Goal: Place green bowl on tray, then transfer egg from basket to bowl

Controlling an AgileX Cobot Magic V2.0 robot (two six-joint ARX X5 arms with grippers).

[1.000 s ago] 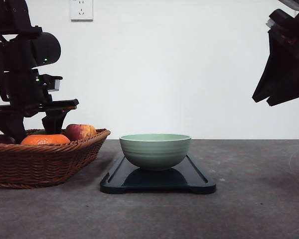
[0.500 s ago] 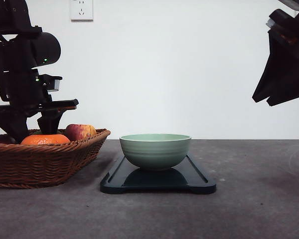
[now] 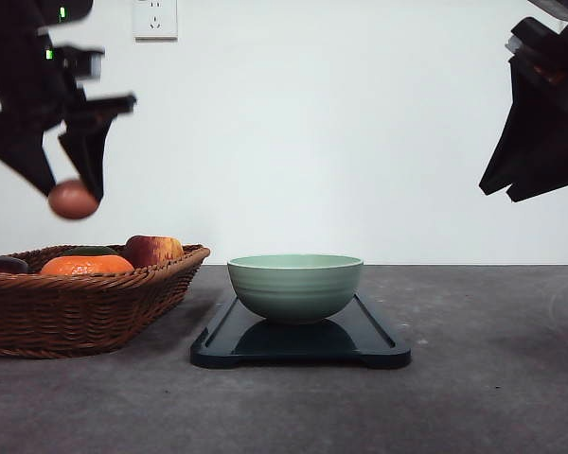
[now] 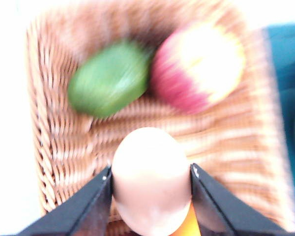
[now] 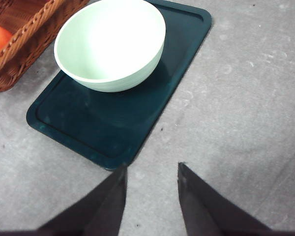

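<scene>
The green bowl [image 3: 295, 286] stands upright and empty on the dark tray [image 3: 300, 342] at the table's middle; both also appear as the bowl [image 5: 110, 43] and tray [image 5: 119, 113] in the right wrist view. My left gripper [image 3: 73, 194] hangs well above the wicker basket [image 3: 76, 298] at the left, shut on the reddish-brown egg [image 3: 73, 200]. The left wrist view shows the egg [image 4: 150, 178] clamped between the black fingers [image 4: 91, 201], with the basket [image 4: 54, 162] below. My right gripper [image 5: 151, 179] is raised at the upper right, fingers parted with nothing between them.
In the basket lie an orange tangerine [image 3: 85, 266], a red-yellow apple [image 3: 151, 251] and a green fruit [image 4: 109, 84]. Bare grey table stretches right of the tray [image 3: 492, 359]. A wall socket [image 3: 154, 18] sits on the white wall behind.
My left gripper has risen out of the basket, carrying the egg up into the air. The right arm, bowl and tray have not moved.
</scene>
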